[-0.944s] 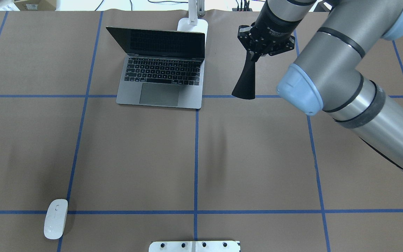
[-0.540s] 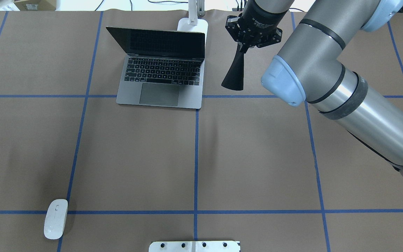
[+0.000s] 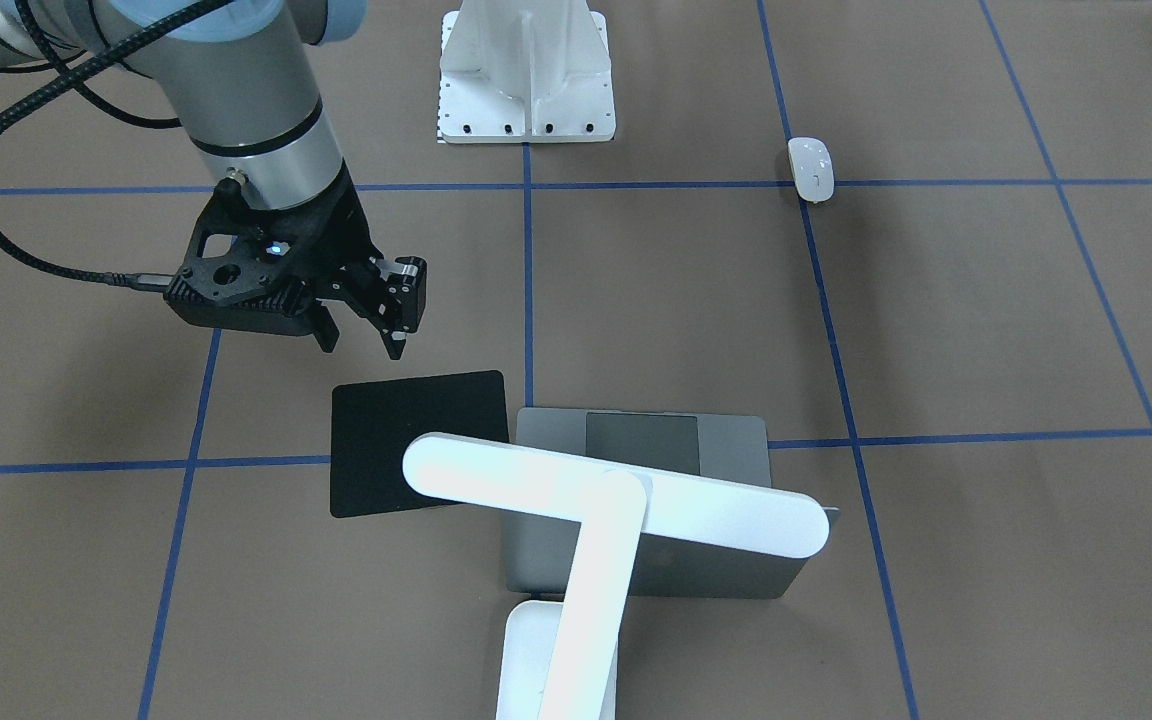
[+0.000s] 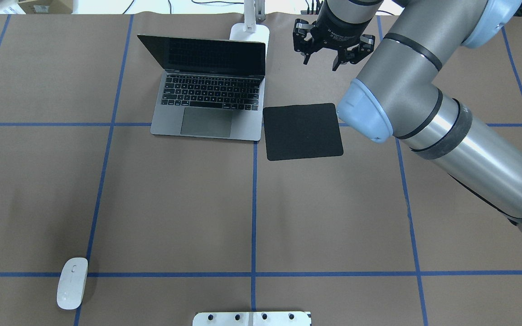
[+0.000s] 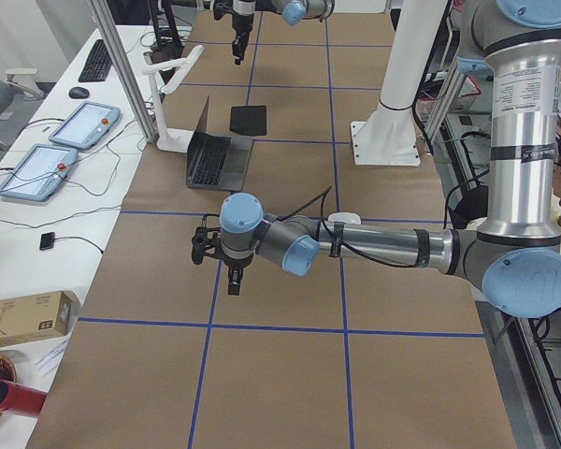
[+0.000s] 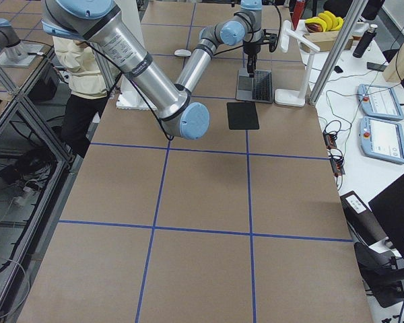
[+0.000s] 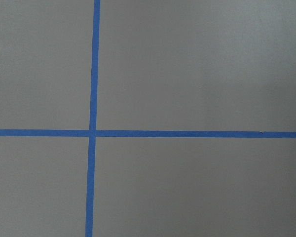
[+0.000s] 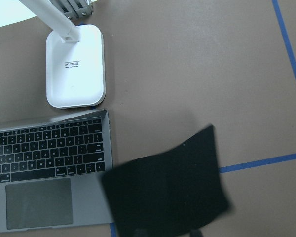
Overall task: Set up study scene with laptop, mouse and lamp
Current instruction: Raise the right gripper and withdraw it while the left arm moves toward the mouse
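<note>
The laptop (image 4: 206,99) stands open at the table's far middle; it also shows in the front view (image 3: 636,560) and the right wrist view (image 8: 44,163). The lamp (image 3: 616,495) stands just behind it, with its base (image 4: 249,31) at the far edge. The mouse (image 4: 72,283) lies at the near left, far from both grippers. My right gripper (image 4: 321,56) is open and empty, above the table, right of the lamp base and beyond a flat black pad (image 4: 302,131). My left gripper (image 5: 232,271) hangs over bare table; it is open.
The black pad lies flat just right of the laptop, touching its front right corner. In the right wrist view the pad (image 8: 167,192) looks blurred. A white bolted pedestal (image 4: 252,318) stands at the near middle edge. Blue tape lines cross the brown table.
My right gripper held the black pad hanging from it. It moved left and farther back, opened and let go; the pad now lies flat beside the laptop.
</note>
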{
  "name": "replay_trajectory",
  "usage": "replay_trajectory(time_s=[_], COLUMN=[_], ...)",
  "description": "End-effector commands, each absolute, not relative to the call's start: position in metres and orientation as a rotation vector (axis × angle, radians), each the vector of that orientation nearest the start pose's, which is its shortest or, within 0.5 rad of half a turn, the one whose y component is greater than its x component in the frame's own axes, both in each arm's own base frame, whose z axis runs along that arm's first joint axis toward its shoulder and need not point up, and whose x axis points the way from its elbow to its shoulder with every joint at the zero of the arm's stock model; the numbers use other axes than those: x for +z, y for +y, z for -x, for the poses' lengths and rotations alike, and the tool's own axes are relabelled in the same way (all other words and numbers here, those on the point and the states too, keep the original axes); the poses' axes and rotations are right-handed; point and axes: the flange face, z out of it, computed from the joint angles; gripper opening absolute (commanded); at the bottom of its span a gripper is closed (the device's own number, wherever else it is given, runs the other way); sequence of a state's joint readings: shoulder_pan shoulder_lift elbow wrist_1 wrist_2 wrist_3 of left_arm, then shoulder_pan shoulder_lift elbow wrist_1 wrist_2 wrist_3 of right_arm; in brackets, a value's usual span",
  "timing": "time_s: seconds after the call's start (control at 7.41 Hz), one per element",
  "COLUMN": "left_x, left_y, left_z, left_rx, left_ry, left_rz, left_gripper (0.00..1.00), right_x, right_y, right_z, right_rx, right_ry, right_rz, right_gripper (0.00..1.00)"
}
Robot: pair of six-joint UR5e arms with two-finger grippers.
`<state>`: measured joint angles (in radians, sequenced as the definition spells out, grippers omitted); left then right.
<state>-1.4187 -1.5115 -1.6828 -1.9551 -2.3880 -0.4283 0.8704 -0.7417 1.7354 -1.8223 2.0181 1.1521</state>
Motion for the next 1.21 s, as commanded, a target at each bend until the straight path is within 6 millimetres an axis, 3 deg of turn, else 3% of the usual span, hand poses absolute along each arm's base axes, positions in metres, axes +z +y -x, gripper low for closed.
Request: replay_trajectory(time_s=[0.0,0.27,0.4,0.67,0.94,1.08], left_x=[0.585,0.567,0.545,0.52,0.492,0.48], left_y=[-0.491,-0.494,-0.489,-0.466,-0.437,-0.419], left_z=[-0.016,-0.021,-0.038,-0.078,-0.123,-0.146], left_rx=[-0.093,-0.204,-0.215,-0.229,-0.232,-0.215], left_ry=[0.884,0.906,0.924,0.948,0.945,0.931], left_rz=[-0.154,-0.122,-0.111,-0.049,-0.003,0.004], left_gripper=[1.0,1.0,1.0,1.0,1.0,1.0], right_x=[0.149,0.239,0.275,0.333,0.401,0.432], right_y=[-0.561,-0.54,-0.533,-0.529,-0.524,-0.522], right_z=[0.355,0.332,0.326,0.303,0.261,0.229], right_rx=[0.241,0.129,0.089,0.024,-0.084,-0.122], right_ry=[-0.813,-0.736,-0.707,-0.673,-0.637,-0.638], right_rz=[-0.083,-0.063,-0.03,0.027,0.059,0.076], right_gripper=[1.0,1.0,1.0,1.0,1.0,1.0])
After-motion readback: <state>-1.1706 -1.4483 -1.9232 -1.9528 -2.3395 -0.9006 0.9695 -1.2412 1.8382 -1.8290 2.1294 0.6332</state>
